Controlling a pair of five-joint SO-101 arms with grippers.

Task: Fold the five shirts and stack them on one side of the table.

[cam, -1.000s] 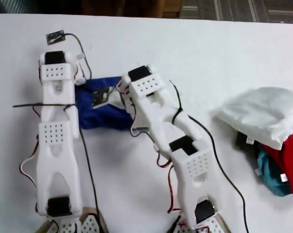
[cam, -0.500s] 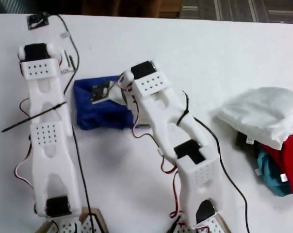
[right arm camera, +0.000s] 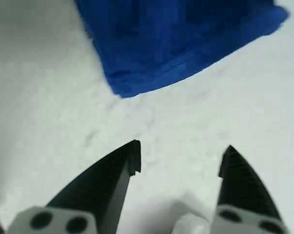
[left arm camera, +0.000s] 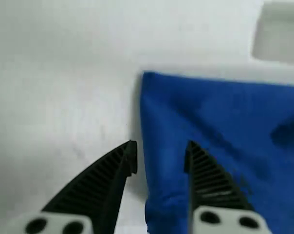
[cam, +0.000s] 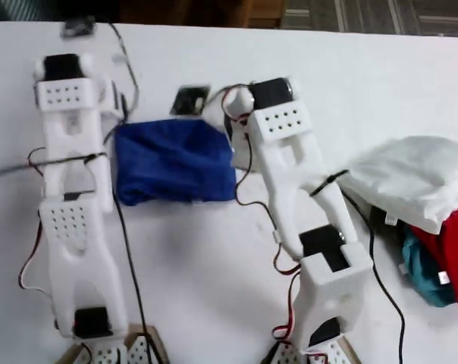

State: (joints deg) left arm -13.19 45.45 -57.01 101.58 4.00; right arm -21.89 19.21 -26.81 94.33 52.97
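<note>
One blue shirt (cam: pixel 174 161) lies folded into a tidy rectangle on the white worktop (cam: pixel 381 83), toward 10 o'clock from the middle of the high view. The left arm (cam: pixel 70 174) stretches along the shirt's 9 o'clock side and the right arm (cam: pixel 290 159) along its 3 o'clock side, so the shirt sits between the two, just beside each.

At the worktop's 3 o'clock edge, well apart from the blue shirt, more shirts lie unfolded in a loose heap. A white shirt (cam: pixel 411 178) is on top, a red shirt (cam: pixel 455 250) lies at its 5 o'clock, and a teal shirt (cam: pixel 422 273) is tucked against the red one. A dark scrap shows under the white shirt's lower edge; what it is cannot be told.

In the left wrist view, the left end effector (left arm camera: pixel 159 156) is spread over one edge of the blue shirt (left arm camera: pixel 220 122). One finger (left arm camera: pixel 212 180) is above the cloth and the other finger (left arm camera: pixel 103 180) is above bare worktop (left arm camera: pixel 64 73), with the shirt's edge running between them. Whether either finger touches the fabric cannot be told.

In the right wrist view, the right end effector (right arm camera: pixel 181 158) is also spread wide, with bare worktop (right arm camera: pixel 195 112) between its fingers. A corner of the blue shirt (right arm camera: pixel 171 44) lies near it but apart from both fingertips.
</note>
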